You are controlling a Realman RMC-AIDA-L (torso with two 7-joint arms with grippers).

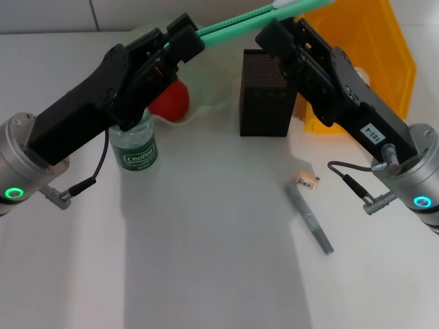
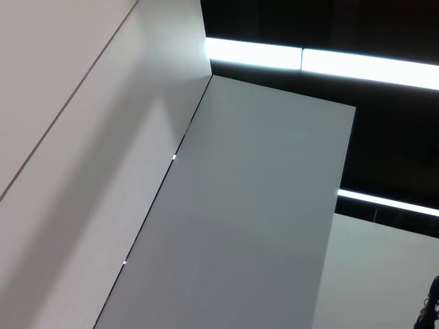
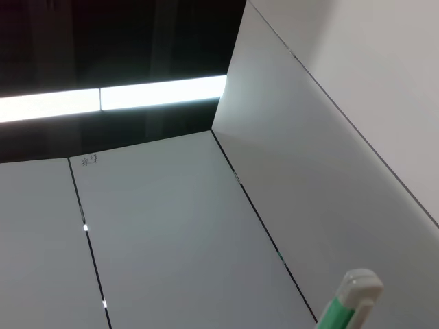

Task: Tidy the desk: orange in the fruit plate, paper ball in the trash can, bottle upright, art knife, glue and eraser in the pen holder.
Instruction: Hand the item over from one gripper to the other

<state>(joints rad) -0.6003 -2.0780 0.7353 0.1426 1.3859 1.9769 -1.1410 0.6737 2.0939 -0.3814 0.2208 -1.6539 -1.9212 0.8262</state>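
Overhead, both grippers meet on the green art knife [image 1: 236, 22]; the left gripper [image 1: 184, 35] clamps its end, while the right gripper's [image 1: 278, 31] fingers are hidden.

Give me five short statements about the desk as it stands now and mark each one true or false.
1. The clear green-labelled bottle stands upright. True.
2. The long green art knife lies flat on the desk. False: it is held up in the air between the left gripper and the right gripper.
3. The black mesh pen holder stands upright. True.
4. The grey glue stick is inside the holder. False: it lies on the white desk.
5. The small eraser lies beside the glue stick. True.
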